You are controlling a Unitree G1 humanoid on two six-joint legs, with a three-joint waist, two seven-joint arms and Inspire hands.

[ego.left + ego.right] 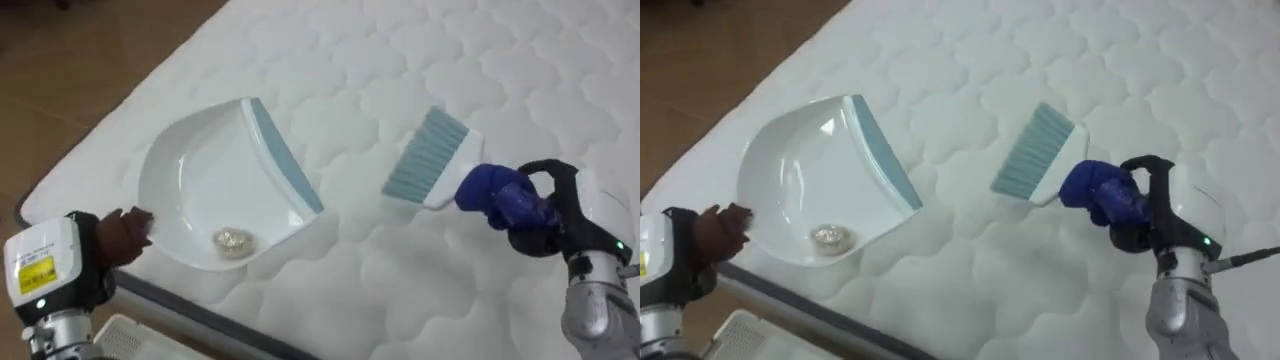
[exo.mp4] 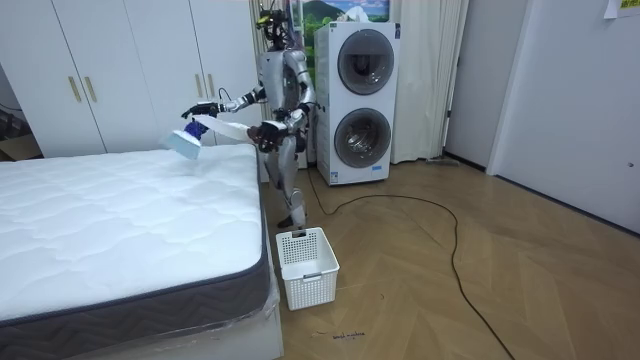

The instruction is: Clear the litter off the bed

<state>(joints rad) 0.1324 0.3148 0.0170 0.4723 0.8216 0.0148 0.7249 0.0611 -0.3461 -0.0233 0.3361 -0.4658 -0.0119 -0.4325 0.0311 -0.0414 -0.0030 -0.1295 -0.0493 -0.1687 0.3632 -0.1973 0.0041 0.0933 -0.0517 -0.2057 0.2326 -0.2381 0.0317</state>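
Over the near edge of the bed (image 1: 450, 60), the left hand (image 1: 122, 237) has its fingers round the dustpan (image 1: 215, 185), which holds a crumpled scrap (image 1: 233, 241); the right hand (image 1: 510, 200) is opening round the brush (image 1: 425, 155). Best keep the pan level until it is above the basket (image 2: 310, 285).

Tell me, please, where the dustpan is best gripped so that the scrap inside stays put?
Grip the dustpan at its rear rim, coming from the edge of the bed, where the left hand holds it. Its blue lip is the open side, facing the brush; the scrap lies by the rear wall, so keep that end low.
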